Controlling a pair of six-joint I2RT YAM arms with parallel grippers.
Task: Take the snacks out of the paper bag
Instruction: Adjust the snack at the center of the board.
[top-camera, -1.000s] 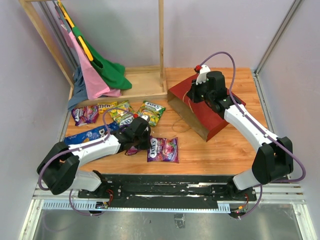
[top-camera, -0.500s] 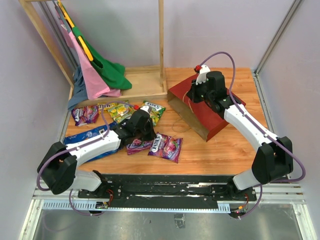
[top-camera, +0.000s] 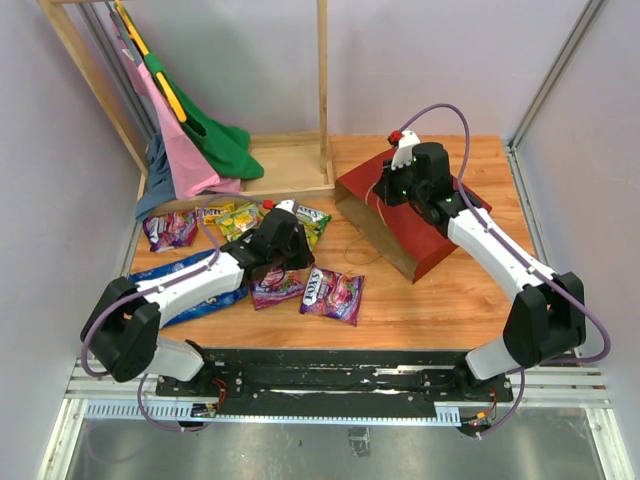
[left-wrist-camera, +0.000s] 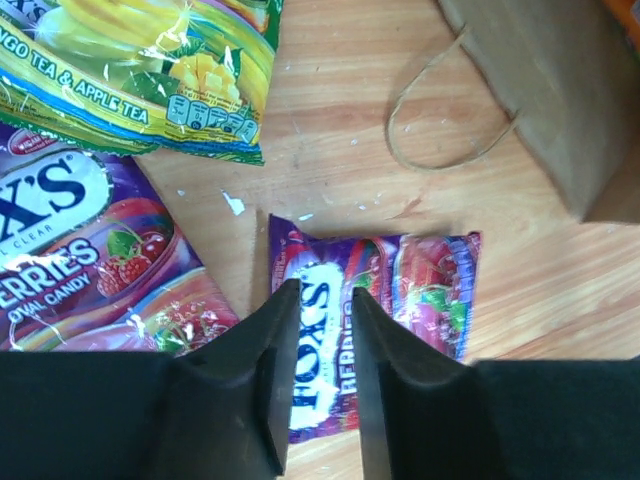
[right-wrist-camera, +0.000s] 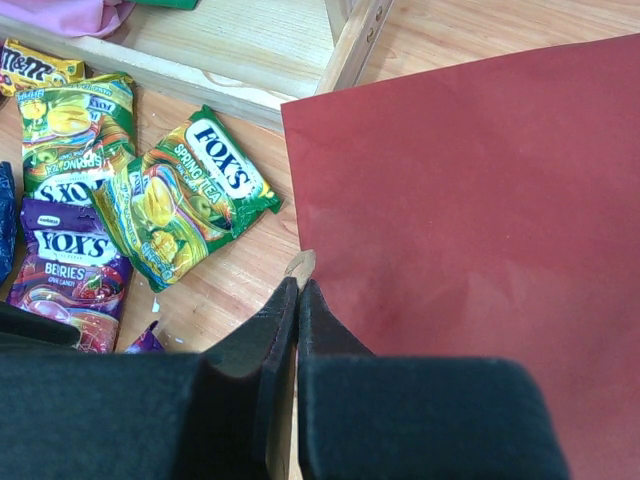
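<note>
The surface (top-camera: 440, 300) is orange-brown wood planking. The paper bag (top-camera: 420, 250) lies on its side, dark red face up, brown mouth opening to the left. Its string handle (top-camera: 358, 252) loops onto the wood just left of that mouth. Left of the paper bag, toward the front edge, lies a purple Fox's packet (top-camera: 332, 295), with a second purple packet (top-camera: 277, 287) just beyond it. Farther left of the bag are two yellow-green packets (top-camera: 308, 222), an orange pack (right-wrist-camera: 35, 65), a third purple packet (top-camera: 170, 230) and the blue chip bag (top-camera: 170, 272), only partly in view. Behind and left of the bag stands a wooden rack base (top-camera: 290, 165).
</note>
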